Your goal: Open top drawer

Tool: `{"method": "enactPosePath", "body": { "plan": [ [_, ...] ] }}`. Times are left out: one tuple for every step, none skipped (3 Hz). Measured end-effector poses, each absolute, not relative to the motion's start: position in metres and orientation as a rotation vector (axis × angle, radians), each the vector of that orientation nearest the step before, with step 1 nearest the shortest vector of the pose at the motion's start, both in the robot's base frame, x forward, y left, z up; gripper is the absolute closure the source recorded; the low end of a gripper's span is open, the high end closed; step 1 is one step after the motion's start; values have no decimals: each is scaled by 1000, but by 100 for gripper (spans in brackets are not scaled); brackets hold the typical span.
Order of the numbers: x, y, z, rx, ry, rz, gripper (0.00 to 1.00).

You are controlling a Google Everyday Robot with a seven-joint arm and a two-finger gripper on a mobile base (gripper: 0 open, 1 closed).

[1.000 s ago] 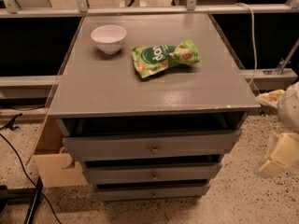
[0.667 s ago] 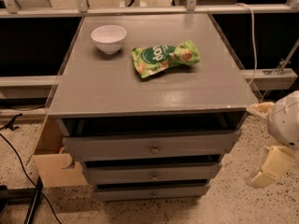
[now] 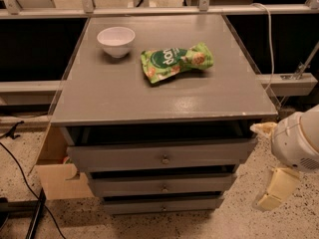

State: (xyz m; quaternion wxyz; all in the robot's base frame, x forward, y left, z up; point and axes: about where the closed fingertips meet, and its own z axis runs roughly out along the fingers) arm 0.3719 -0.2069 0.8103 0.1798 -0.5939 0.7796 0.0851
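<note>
The top drawer (image 3: 124,157) is the widest of three grey fronts under the cabinet top, with a small round metal knob (image 3: 164,159) at its centre. It stands a little out from the cabinet, with a dark gap above its front. My gripper (image 3: 266,166) is at the right edge of the view, beside the drawer's right end and apart from the knob. Its two cream fingers are spread, one fingertip (image 3: 262,128) near the cabinet's top right corner and the other (image 3: 275,190) lower down. It holds nothing.
A white bowl (image 3: 115,40) and a green snack bag (image 3: 176,61) lie on the grey cabinet top (image 3: 149,96). Two shorter drawer fronts (image 3: 162,185) sit below. A cardboard box (image 3: 57,176) stands at the left on the speckled floor, with black cables (image 3: 20,183).
My gripper has moved left and slightly down, closer to the cabinet's right side. The drawers, bowl and bag have not moved.
</note>
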Motion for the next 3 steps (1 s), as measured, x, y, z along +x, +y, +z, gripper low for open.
{"method": "enactPosePath", "body": {
  "plan": [
    [373, -206, 786, -1675, 2179, 286, 0],
    [378, -202, 755, -1683, 2121, 335, 0],
    [385, -199, 735, -1695, 2059, 338, 0]
  ]
}}
